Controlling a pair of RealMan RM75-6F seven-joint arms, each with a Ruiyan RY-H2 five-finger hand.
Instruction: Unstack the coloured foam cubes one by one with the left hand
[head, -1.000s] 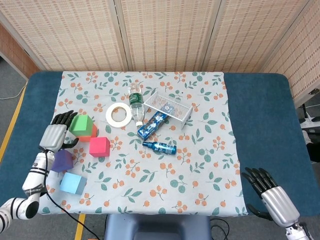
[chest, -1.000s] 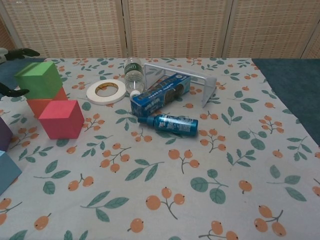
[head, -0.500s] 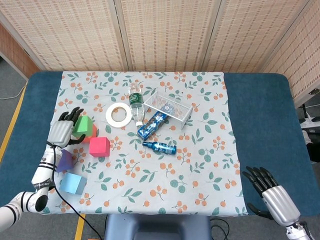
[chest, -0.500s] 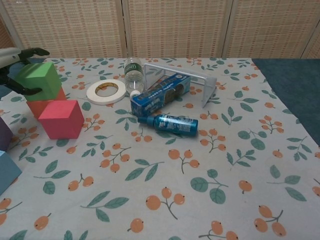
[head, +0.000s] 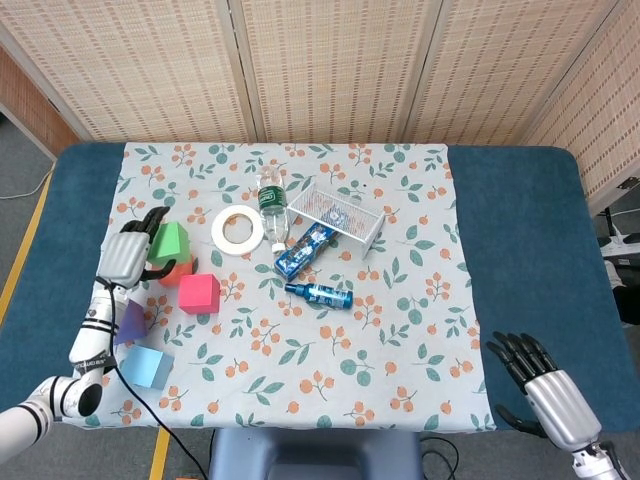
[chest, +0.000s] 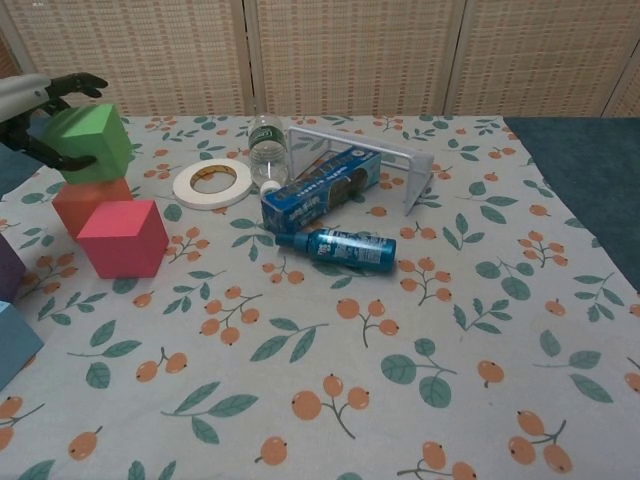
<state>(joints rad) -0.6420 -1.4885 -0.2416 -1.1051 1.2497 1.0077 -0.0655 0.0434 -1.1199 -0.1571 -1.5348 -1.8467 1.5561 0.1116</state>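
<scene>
Foam cubes, five counted: green cube (chest: 88, 142), orange cube (chest: 88, 203), pink cube (chest: 124, 238), purple cube (head: 127, 320), light blue cube (head: 146, 367). The green cube is the piece being pushed, tilted and raised at the top of the orange cube; whether the two touch cannot be told. The left hand (head: 128, 256) reaches around it from the outer, left side, thumb across the near face and fingers (chest: 78, 84) over the top. The orange cube stands on the worktop (head: 500, 220) directly below, the pink cube just beside it on the near right, the purple and light blue cubes near the left front edge. Judgement: the next placement calls for bare cloth clear of these four, and the left arm alone is close enough. Right hand (head: 547, 393), one, fingers spread and empty, hangs at the near right corner, well apart from all cubes. Other stock at centre: one tape roll (head: 237, 229), one water bottle (head: 271, 206), one wire basket (head: 338, 214), one blue box (head: 304, 250), one blue spray bottle (head: 319, 294).
</scene>
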